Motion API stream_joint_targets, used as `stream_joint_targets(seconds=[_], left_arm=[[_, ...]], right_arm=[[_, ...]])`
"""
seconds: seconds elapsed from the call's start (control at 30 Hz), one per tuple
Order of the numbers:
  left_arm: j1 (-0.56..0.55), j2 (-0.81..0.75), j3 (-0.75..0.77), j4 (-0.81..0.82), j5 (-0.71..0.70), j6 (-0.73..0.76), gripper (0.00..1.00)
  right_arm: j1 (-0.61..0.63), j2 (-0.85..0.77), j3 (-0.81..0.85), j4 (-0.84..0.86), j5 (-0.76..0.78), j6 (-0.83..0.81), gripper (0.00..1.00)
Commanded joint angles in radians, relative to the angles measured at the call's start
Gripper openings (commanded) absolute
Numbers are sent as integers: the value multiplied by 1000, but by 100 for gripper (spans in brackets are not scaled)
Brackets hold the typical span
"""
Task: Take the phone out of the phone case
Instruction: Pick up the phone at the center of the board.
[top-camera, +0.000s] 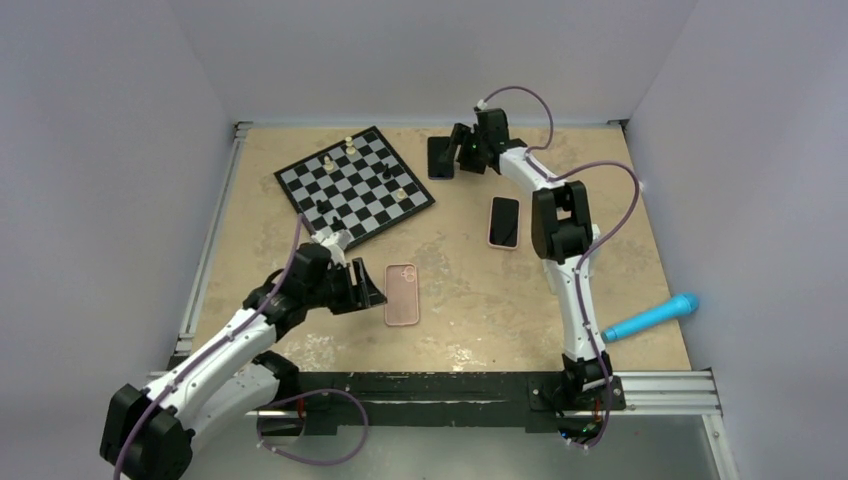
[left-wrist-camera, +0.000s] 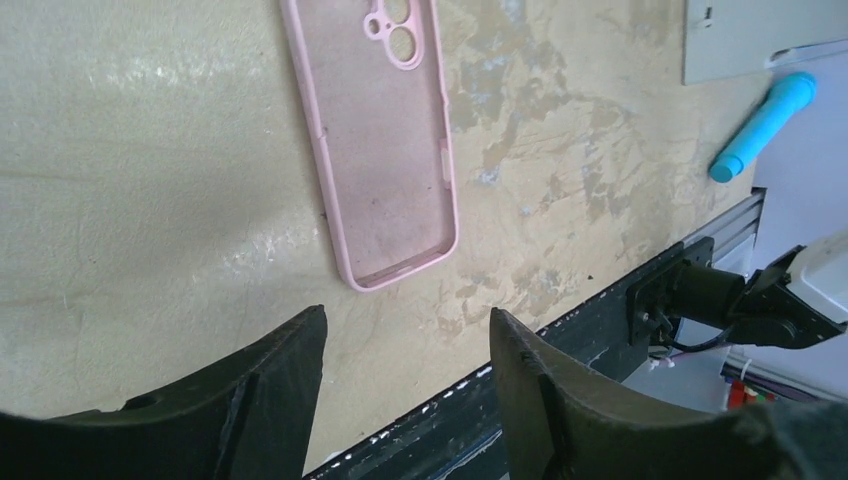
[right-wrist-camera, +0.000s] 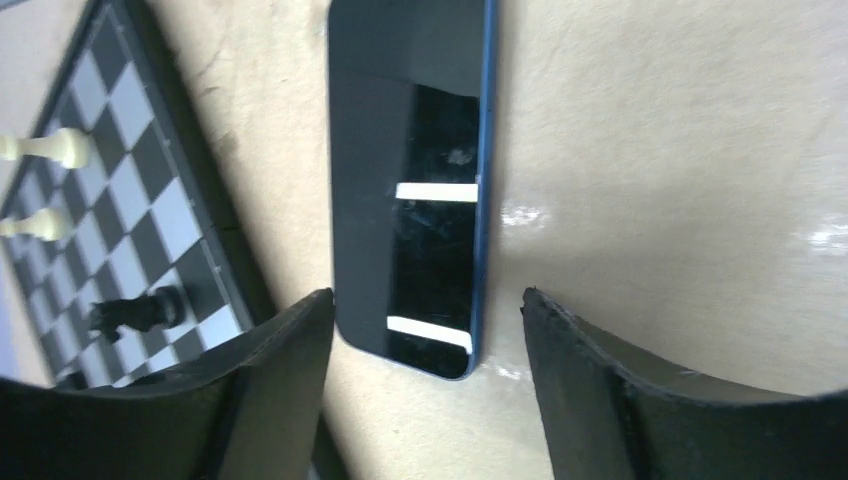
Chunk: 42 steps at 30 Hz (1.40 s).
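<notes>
An empty pink phone case (top-camera: 402, 295) lies inside up at the middle of the table, and it also shows in the left wrist view (left-wrist-camera: 385, 140). My left gripper (top-camera: 372, 292) is open and empty just left of it; in its wrist view the gripper (left-wrist-camera: 408, 325) sits short of the case's end. A dark-screened phone with a pink rim (top-camera: 504, 221) lies right of centre. A dark phone with a blue edge (top-camera: 441, 157) lies at the back. My right gripper (top-camera: 457, 152) is open beside it, and in its wrist view the gripper (right-wrist-camera: 428, 300) straddles the near end of this phone (right-wrist-camera: 420, 190).
A chessboard (top-camera: 355, 185) with several pieces lies at the back left, and its edge shows close to the dark phone in the right wrist view (right-wrist-camera: 90, 200). A blue cylinder (top-camera: 650, 318) lies at the right edge. The black rail (top-camera: 440, 385) runs along the near edge.
</notes>
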<state>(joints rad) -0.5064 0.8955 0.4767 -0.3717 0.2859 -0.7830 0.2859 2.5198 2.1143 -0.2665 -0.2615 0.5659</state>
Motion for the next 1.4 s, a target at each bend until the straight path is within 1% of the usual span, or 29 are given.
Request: stream_joint_targets(seconds=[0.0, 0.07, 0.2, 0.27, 0.33, 0.43, 0.5, 0.57, 0.6, 0.7, 1.0, 1.27, 1.37], left_arm=[[-2, -131, 44, -58, -25, 53, 67], [-2, -186, 39, -56, -29, 57, 69], [-2, -247, 42, -58, -20, 28, 75], [-2, -266, 40, -44, -6, 5, 79], [-3, -288, 32, -18, 7, -19, 83], [-3, -303, 24, 12, 25, -45, 89], [-2, -304, 21, 26, 35, -60, 93], [-3, -308, 18, 42, 50, -74, 97], [-3, -313, 17, 47, 54, -81, 98], [-3, -332, 13, 54, 63, -91, 100], [-3, -386, 5, 33, 78, -92, 100], [-3, -374, 5, 50, 93, -85, 100], [-3, -374, 4, 52, 92, -85, 100]], right_arm=[[1, -103, 15, -102, 178, -133, 76], [6, -185, -63, -100, 225, -172, 80], [15, -338, -210, -147, 344, -240, 84], [16, -400, -286, -189, 408, -253, 85], [16, -473, -382, -194, 445, -249, 86], [20, -511, -470, -250, 473, -238, 88], [25, -510, -481, -318, 534, -209, 89], [35, -524, -514, -331, 592, -193, 90], [37, -533, -536, -320, 595, -187, 91], [38, -550, -597, -282, 543, -175, 93], [36, -556, -690, -220, 502, -143, 94], [25, -536, -729, -188, 478, -140, 94], [19, -542, -741, -168, 458, -146, 93]])
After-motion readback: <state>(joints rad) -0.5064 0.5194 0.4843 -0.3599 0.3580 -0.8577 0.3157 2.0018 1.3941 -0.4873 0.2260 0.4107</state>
